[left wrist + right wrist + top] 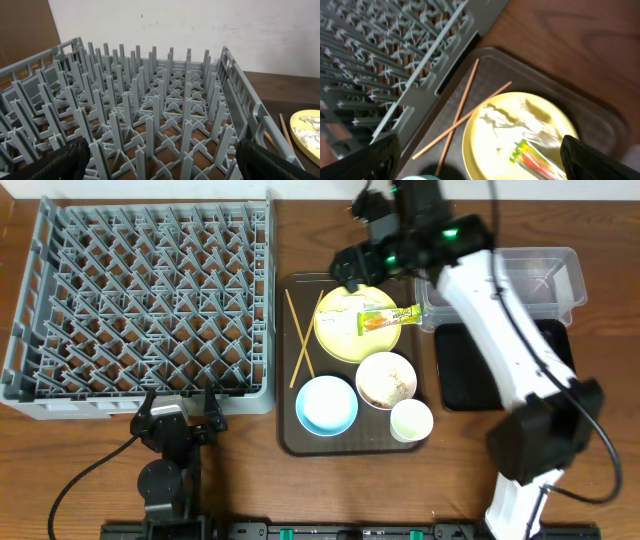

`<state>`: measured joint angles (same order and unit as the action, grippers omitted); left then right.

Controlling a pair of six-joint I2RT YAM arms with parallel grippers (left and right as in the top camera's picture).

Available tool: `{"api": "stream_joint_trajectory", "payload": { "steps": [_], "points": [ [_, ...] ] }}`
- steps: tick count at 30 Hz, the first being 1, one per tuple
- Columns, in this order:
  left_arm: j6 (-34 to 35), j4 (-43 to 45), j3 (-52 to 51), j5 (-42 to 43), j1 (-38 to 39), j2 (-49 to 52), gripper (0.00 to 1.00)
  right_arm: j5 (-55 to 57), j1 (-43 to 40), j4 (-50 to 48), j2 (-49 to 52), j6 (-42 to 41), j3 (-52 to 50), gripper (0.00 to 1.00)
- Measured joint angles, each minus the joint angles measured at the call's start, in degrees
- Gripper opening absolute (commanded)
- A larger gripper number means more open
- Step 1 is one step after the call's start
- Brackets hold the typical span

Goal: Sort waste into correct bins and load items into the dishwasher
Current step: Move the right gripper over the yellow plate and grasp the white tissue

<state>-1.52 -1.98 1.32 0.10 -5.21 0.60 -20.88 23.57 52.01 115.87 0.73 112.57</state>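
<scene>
The grey dishwasher rack (140, 300) fills the left of the table. My left gripper (180, 402) is open at its near edge, its fingertips (55, 165) wide apart over the pegs (150, 110). On the brown tray (290, 435) lie two crossed chopsticks (300, 335), a yellow plate (340, 335), a light blue bowl (326, 404), a white bowl (386, 380) of rice scraps and a green cup (411, 420). The plate (495, 150) carries a green-and-orange wrapper (535, 157) and a white tissue (505, 122). My right gripper (355, 268) hangs open above the plate's far edge, holding nothing.
A clear tub (540, 280) stands at the far right, with a black tray (500, 370) just in front of it. The right arm (500, 330) stretches across both. The rack's side wall (420, 85) runs close along the brown tray's left edge.
</scene>
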Motion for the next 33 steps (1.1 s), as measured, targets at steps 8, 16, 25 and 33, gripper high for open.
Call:
{"api": "stream_joint_trajectory", "payload": {
  "steps": [8, 16, 25, 33],
  "points": [
    [0.0, 0.0, 0.0, 0.0, 0.0, 0.0, 0.94, 1.3, 3.5, -1.9, 6.2, -0.4, 0.0, 0.99],
    [0.0, 0.0, 0.0, 0.0, 0.0, 0.0, 0.94, 13.5, 6.5, -2.6, 10.0, -8.5, 0.1, 0.98],
    [0.0, 0.0, 0.0, 0.0, 0.0, 0.0, 0.94, 23.4, 7.3, -3.7, 10.3, -15.7, 0.2, 0.97],
    [0.0, 0.0, 0.0, 0.0, 0.0, 0.0, 0.94, 26.4, 7.4, -4.9, 10.3, -18.4, 0.2, 0.97]
  ]
}}
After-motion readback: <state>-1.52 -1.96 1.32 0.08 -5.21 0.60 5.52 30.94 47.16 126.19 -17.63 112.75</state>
